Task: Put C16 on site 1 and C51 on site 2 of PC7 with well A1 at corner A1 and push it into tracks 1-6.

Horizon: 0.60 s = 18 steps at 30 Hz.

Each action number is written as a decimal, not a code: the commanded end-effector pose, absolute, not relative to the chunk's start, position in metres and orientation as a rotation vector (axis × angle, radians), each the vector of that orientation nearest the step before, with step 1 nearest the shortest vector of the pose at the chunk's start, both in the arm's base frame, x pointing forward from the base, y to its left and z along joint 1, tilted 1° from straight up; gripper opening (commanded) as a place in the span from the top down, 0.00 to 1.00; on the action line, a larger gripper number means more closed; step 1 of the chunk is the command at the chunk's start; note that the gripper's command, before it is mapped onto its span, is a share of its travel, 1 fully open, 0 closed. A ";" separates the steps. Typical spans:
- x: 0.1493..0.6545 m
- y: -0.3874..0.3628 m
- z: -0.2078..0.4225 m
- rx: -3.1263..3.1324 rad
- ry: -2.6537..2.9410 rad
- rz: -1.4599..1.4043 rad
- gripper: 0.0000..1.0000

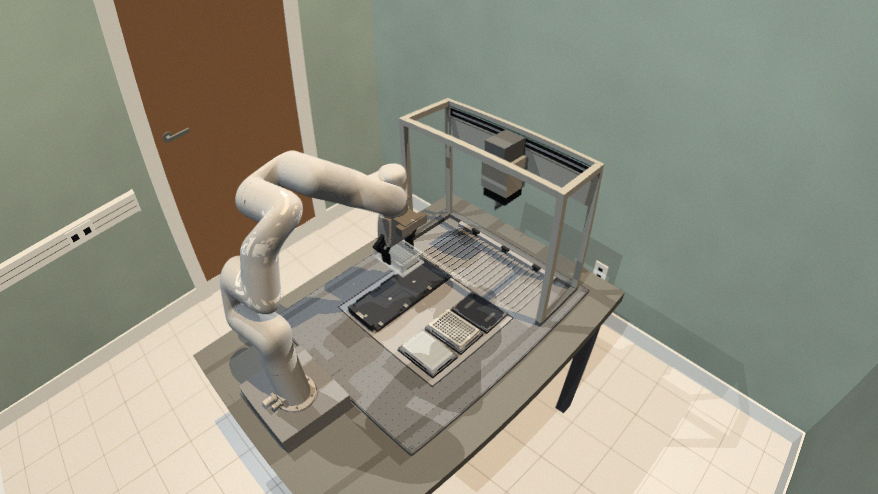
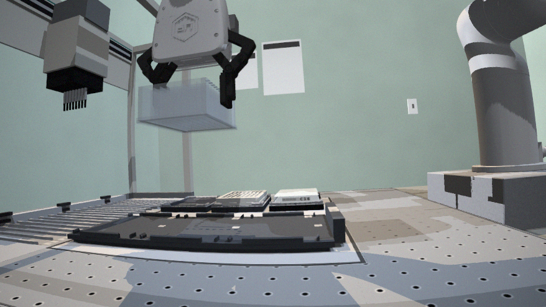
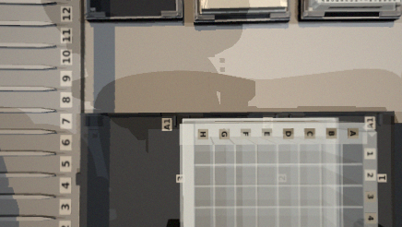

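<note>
Above PC7 [image 2: 202, 232], C51 [image 2: 186, 109] crosswise.

Grey-green walls [image 1: 706, 122] enclose the room, with a brown door [image 1: 214, 122] in a pale frame on the left and a wall strip with two sockets [image 1: 67, 236] beside it. Pale square floor tiles [image 1: 644, 417] lie under a dark-legged table [image 1: 604, 301]. Two white sheets [image 2: 283, 66] hang on the far wall.

Glossy cream-white tubular arm [image 1: 264, 245]; grey-housed tool [image 2: 193, 77] with embossed hexagon logo and black fingers [image 2: 226, 89].
</note>
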<state>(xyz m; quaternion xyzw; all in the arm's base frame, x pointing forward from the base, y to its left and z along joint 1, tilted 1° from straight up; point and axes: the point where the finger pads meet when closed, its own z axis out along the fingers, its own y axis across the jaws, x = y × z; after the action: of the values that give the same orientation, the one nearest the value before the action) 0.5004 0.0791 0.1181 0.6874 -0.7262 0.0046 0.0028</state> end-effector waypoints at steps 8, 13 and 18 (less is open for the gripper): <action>0.502 0.079 0.112 2.158 -2.280 0.019 1.00; 0.502 0.079 0.103 2.158 -2.280 0.019 1.00; 0.502 0.079 0.098 2.158 -2.280 0.019 1.00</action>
<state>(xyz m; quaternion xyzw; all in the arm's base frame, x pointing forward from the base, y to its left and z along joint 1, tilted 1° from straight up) 0.5002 0.0789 0.0997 0.6873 -0.7263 0.0045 0.0031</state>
